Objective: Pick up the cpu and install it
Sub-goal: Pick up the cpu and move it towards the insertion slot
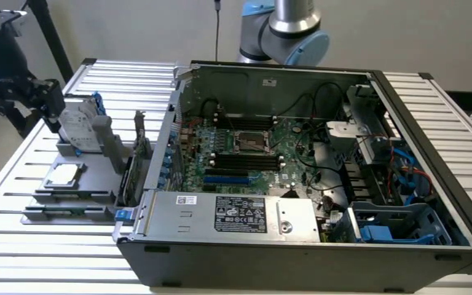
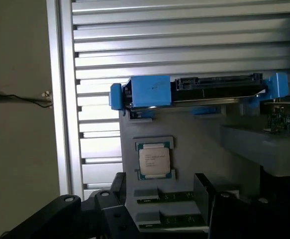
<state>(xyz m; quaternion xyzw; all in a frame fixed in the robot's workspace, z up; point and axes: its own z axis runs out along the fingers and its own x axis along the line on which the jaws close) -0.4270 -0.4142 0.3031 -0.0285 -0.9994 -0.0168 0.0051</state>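
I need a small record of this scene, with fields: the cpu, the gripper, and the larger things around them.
cpu: small flat square chip, silver-grey metal top, lying flat on the grey tray, not lifted
gripper: black, two fingers, open, empty, not touching the chip
hard drive: silver with blue bracket, upright on the same tray
computer case: dark metal, open, green motherboard inside

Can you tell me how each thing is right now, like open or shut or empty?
tool: open, holding nothing.
cpu: lying flat on the grey tray, not picked up.
computer case: open, side cover off.
cpu socket: looks empty.
hard drive: standing on edge, blue bracket on.
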